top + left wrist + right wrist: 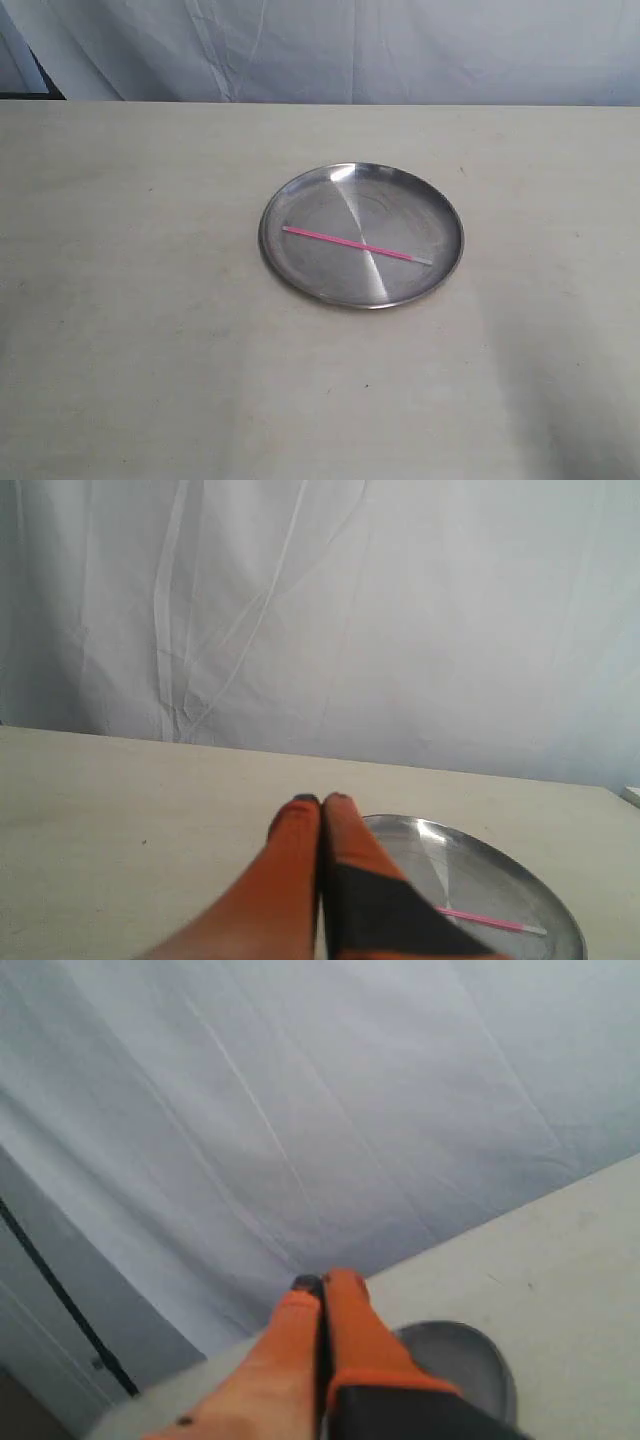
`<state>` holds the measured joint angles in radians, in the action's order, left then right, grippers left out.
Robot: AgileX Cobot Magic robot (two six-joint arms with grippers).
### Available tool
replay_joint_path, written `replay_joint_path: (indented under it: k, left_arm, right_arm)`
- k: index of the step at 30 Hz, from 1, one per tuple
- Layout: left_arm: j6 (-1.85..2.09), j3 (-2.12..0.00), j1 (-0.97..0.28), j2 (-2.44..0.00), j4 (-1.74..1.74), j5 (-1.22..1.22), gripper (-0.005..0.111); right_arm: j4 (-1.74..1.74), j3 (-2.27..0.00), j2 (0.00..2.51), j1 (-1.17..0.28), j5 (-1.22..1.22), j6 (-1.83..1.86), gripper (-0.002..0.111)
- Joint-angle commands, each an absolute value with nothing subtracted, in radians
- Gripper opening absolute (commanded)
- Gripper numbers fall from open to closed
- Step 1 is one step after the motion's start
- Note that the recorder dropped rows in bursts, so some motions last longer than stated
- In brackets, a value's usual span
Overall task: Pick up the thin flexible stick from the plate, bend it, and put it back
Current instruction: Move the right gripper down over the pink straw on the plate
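Currently you're at the start: the pink stick (pixel 357 245) lies across the steel plate (pixel 330 200) on the worktop (pixel 120 300). Your left hand (pixel 321 800) and right hand (pixel 322 1282) are clenched, empty. Next, open one and descend onto the stick.

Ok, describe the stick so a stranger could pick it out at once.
On the pale table sits one round silver plate, near the middle of the exterior view. Across its floor lies the stick, a very thin straight rod. Only it is bright pink, with one whitish end, against the grey steel.
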<state>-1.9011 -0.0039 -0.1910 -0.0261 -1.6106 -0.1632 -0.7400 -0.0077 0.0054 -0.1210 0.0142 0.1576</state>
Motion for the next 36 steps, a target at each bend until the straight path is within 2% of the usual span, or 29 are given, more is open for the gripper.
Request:
replay_joint_path:
  k: [1, 3, 6, 9, 12, 15, 18, 25, 27, 30, 32, 36]
  left_arm:
    - [-1.902, 0.000, -0.201, -0.024, -1.615, -0.158, 0.000]
    - [-1.902, 0.000, -0.201, -0.024, -1.615, -0.158, 0.000]
    - [-1.902, 0.000, -0.201, -0.024, -1.615, -0.158, 0.000]
    - [-1.902, 0.000, -0.201, -0.024, -1.615, -0.158, 0.000]
    - [-1.902, 0.000, -0.201, -0.024, -1.615, -0.158, 0.000]
    - [-1.902, 0.000, -0.201, -0.024, -1.615, -0.158, 0.000]
    - [-1.902, 0.000, -0.201, -0.024, -1.615, -0.158, 0.000]
    - [-1.902, 0.000, -0.201, -0.024, -1.615, -0.158, 0.000]
    - [-1.902, 0.000, -0.201, -0.024, -1.615, -0.158, 0.000]
    - [-1.902, 0.000, -0.201, -0.024, -1.615, -0.160, 0.000]
    - [-1.902, 0.000, -0.201, -0.024, -1.615, -0.160, 0.000]
    - [-1.902, 0.000, -0.201, -0.024, -1.615, -0.160, 0.000]
  right_arm:
    - [-0.977, 0.000, 0.000, -0.122, 0.188, 0.154, 0.000]
    - [-1.020, -0.012, 0.000, -0.122, 0.288, 0.091, 0.000]
    - [-1.010, -0.152, 0.000, -0.122, 0.439, -0.184, 0.000]
    - [-0.872, -0.236, 0.037, -0.122, 0.571, -0.058, 0.000]
    - [-0.731, -0.370, 0.213, -0.122, 0.569, 0.184, 0.000]
    - [-0.589, -0.590, 0.529, -0.122, 0.304, 0.382, 0.000]
    - [-0.369, -0.916, 0.925, -0.122, -0.205, 0.404, 0.000]
    - [-0.332, -1.579, 1.718, -0.130, -1.085, 0.404, 0.000]
    - [-0.311, -1.713, 1.903, -0.136, -1.221, 0.405, 0.000]
    - [-0.297, -1.788, 2.084, -0.152, -1.221, 0.405, 0.005]
    - [-0.289, -1.788, 2.151, -0.172, -1.221, 0.407, 0.014]
    - [-0.253, -1.788, 2.236, -0.218, -1.221, 0.412, 0.040]
